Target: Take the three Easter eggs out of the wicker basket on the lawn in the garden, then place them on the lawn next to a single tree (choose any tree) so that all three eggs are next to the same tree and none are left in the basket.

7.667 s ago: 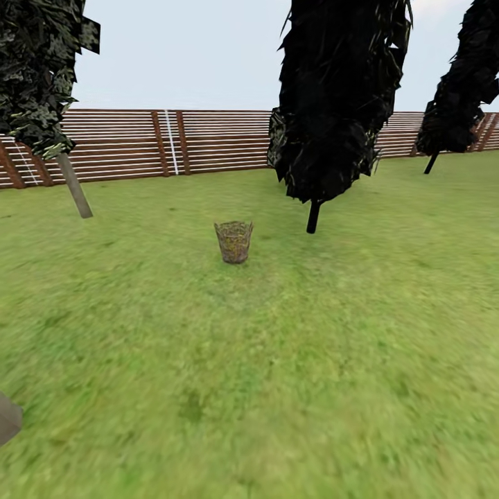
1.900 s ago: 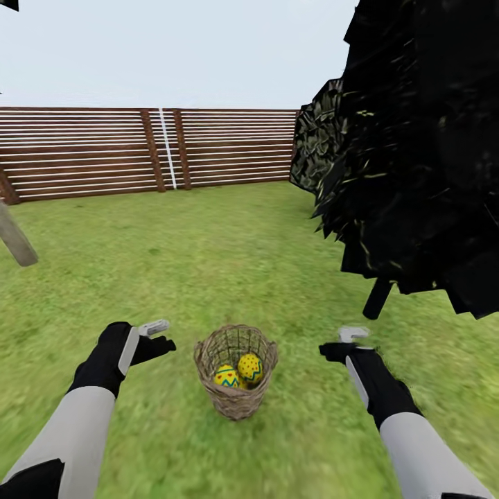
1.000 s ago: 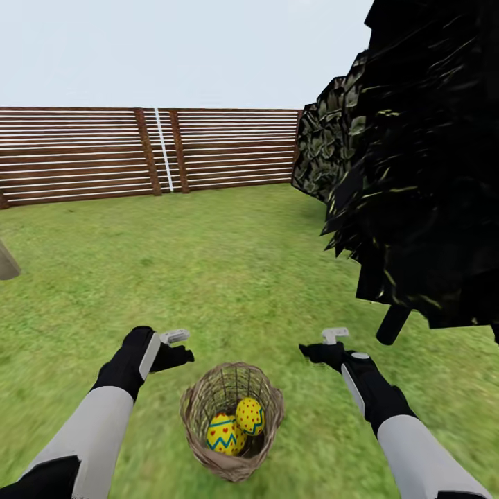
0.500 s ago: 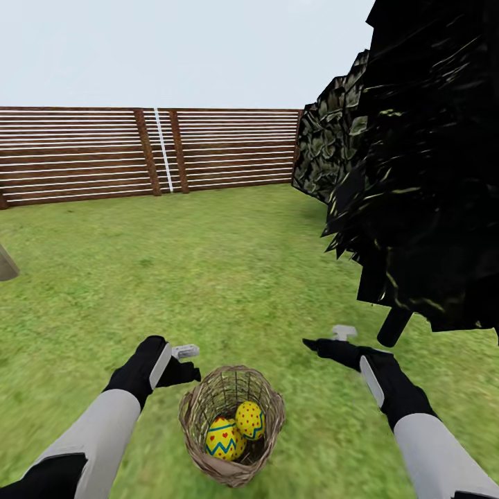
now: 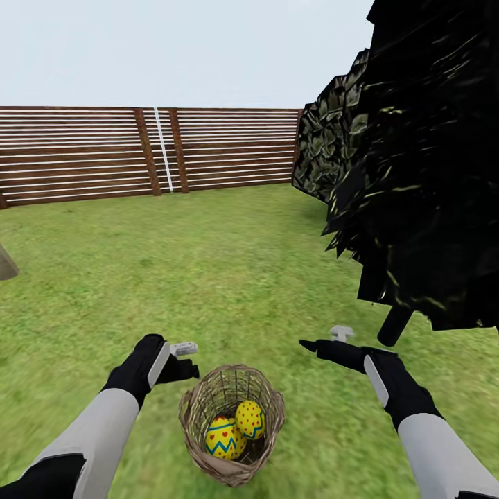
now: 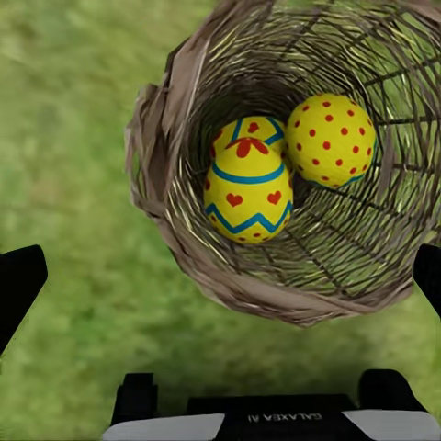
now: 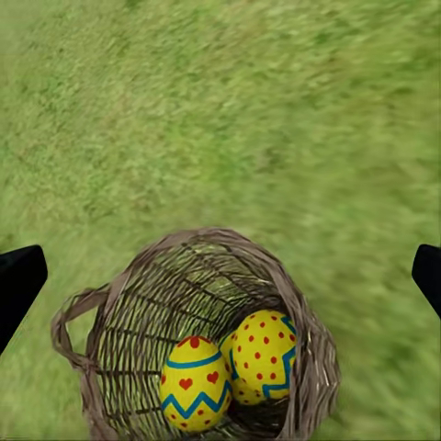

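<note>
We see the small brown open-weave wicker basket (image 5: 231,433) standing upright on the mottled green lawn (image 5: 229,277), low in the head view between our two arms. Inside it lie the three yellow Easter eggs, touching one another: a yellow egg with blue zigzag bands and red hearts (image 6: 247,197), a yellow egg covered in red dots (image 6: 331,141) beside it, and a third yellow egg with a blue band and red mark (image 6: 246,134) tucked partly beneath the first.

Our left gripper (image 5: 181,355) hovers just beside the basket's rim, its jaws spread wide apart and holding nothing. Our right gripper (image 5: 326,341) hangs above the grass on the basket's other side, a little farther off, jaws likewise released and empty.

A black cone-shaped tree with a thin dark stem (image 5: 416,173) stands near on the right. A brown horizontal-slat wooden fence (image 5: 138,152) closes the garden behind.
</note>
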Robot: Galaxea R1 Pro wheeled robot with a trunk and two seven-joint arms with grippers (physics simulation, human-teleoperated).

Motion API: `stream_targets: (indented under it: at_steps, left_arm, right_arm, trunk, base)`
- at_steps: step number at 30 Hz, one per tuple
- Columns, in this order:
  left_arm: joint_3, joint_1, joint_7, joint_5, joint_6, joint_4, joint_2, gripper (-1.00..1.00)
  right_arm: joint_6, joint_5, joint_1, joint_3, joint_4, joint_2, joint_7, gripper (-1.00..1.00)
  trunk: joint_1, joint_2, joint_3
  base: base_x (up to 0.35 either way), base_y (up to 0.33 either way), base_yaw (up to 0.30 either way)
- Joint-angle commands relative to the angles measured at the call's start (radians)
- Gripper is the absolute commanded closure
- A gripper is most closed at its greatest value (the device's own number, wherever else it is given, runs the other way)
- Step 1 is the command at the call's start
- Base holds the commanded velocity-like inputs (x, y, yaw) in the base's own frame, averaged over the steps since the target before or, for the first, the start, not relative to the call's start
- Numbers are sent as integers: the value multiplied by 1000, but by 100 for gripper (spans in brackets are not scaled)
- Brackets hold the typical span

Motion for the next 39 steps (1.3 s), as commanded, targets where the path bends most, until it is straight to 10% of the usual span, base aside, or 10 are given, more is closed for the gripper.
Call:
stream_targets:
  at_steps: [1,15,23,39]
  left_arm:
    - [5,-1,1,2,3,-3,1,-100]
    - [0,0,5,-12,0,-72,21,-100]
    - [-13,7,71,-143,1,-1,11,-100]
    - [-10,6,74,-146,4,69,-29,-100]
  right_arm:
    - [9,-10,-1,-1,0,0,3,-100]
    - [9,-10,-1,-2,0,-2,8,-100]
    - [10,-9,-1,-2,-1,-2,8,-100]
    - [10,-8,-1,-3,-2,-6,9,-100]
  trunk:
    - [4,-8,-4]
    - [8,-15,-7]
    - [8,-15,-7]
    - [69,-127,-57]
  base:
    - [0,0,0]
    - [112,0,0]
    - [14,0,0]
    - [0,0,0]
